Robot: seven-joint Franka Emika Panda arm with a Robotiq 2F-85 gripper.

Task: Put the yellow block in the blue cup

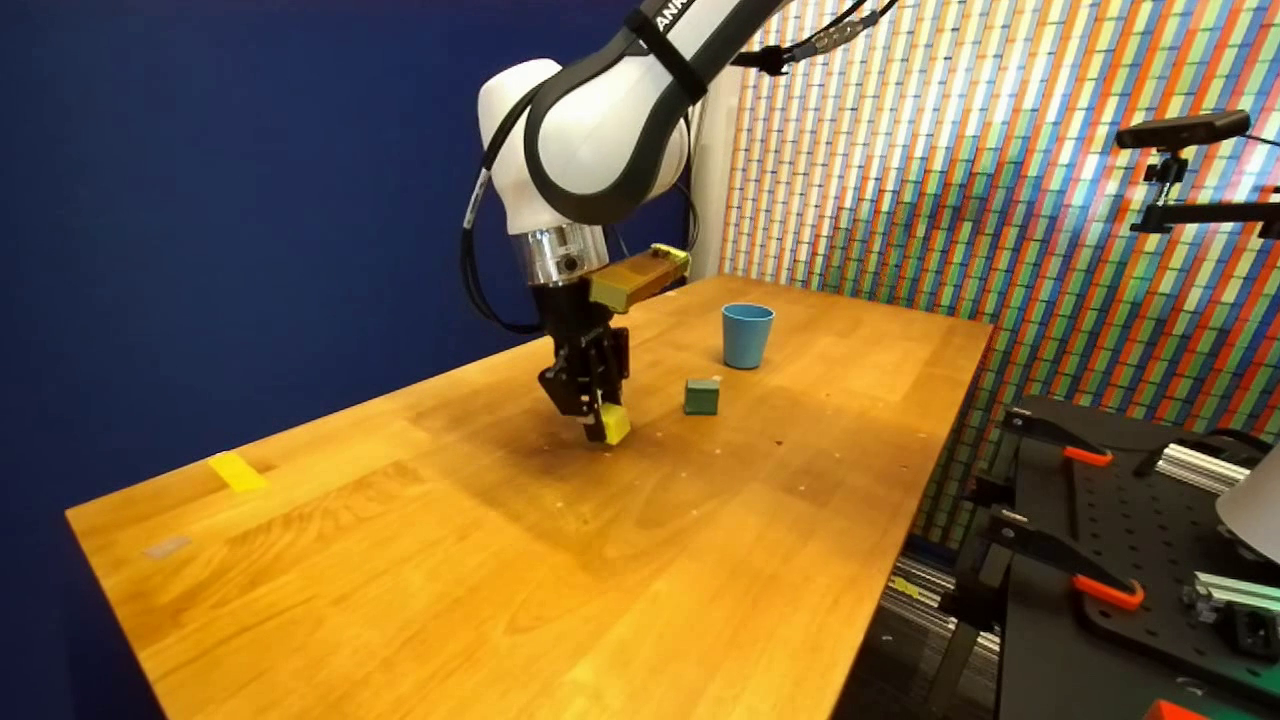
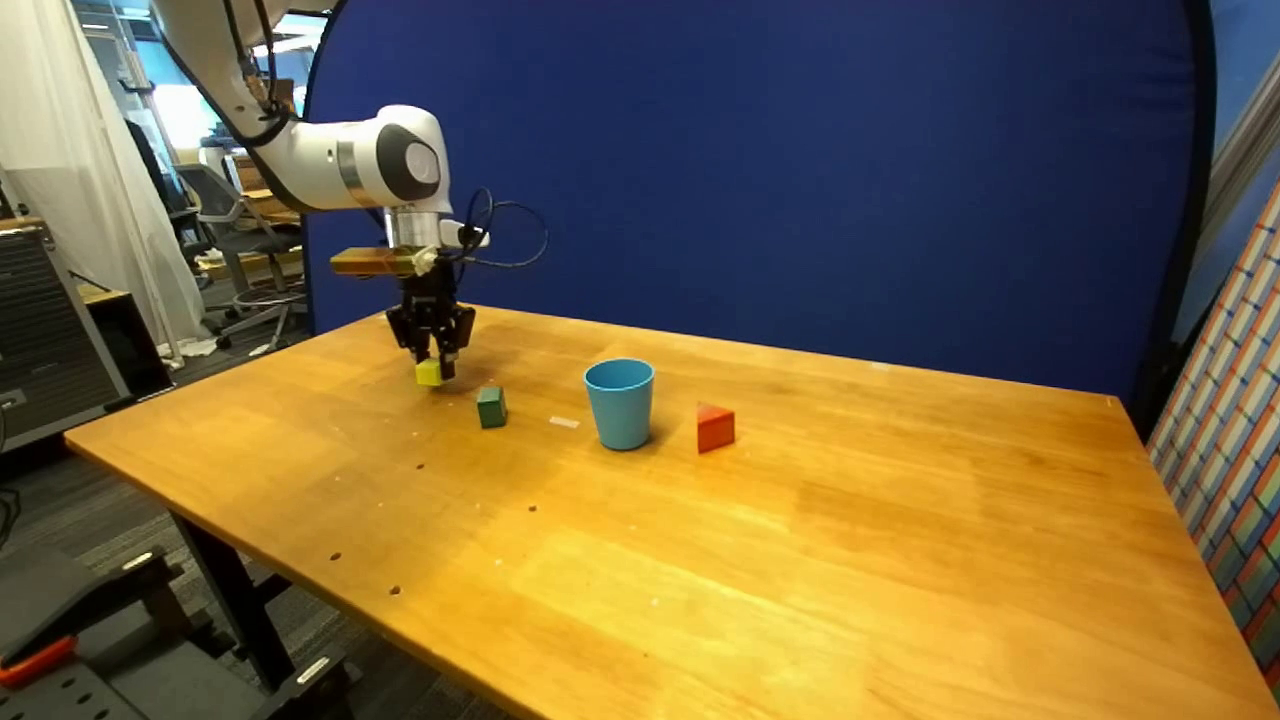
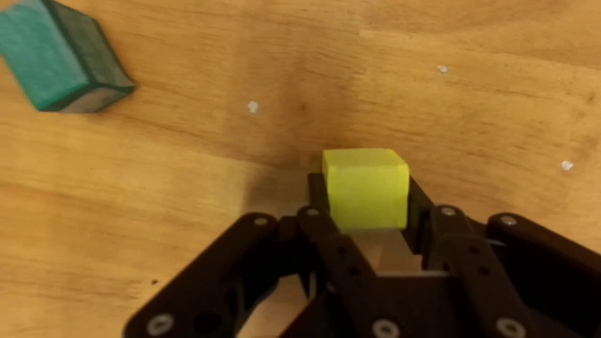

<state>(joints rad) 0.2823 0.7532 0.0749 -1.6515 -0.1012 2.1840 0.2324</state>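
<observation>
The yellow block [image 1: 616, 424] is a small bright cube between the fingers of my gripper [image 1: 603, 422]. It also shows in an exterior view [image 2: 429, 373]. In the wrist view both fingers press against opposite sides of the yellow block [image 3: 367, 192], so the gripper [image 3: 366, 206] is shut on it. The block is at or just above the table; I cannot tell if it touches the wood. The blue cup [image 1: 747, 338] stands upright and apart from the gripper, beyond the green block. The cup also shows in an exterior view [image 2: 621, 408]. It is out of the wrist view.
A dark green block [image 1: 702, 397] stands on the table between gripper and cup; it is at the upper left of the wrist view [image 3: 51, 58]. A red wedge-like block [image 2: 715, 429] lies past the cup. Yellow tape [image 1: 238, 472] marks the table's edge.
</observation>
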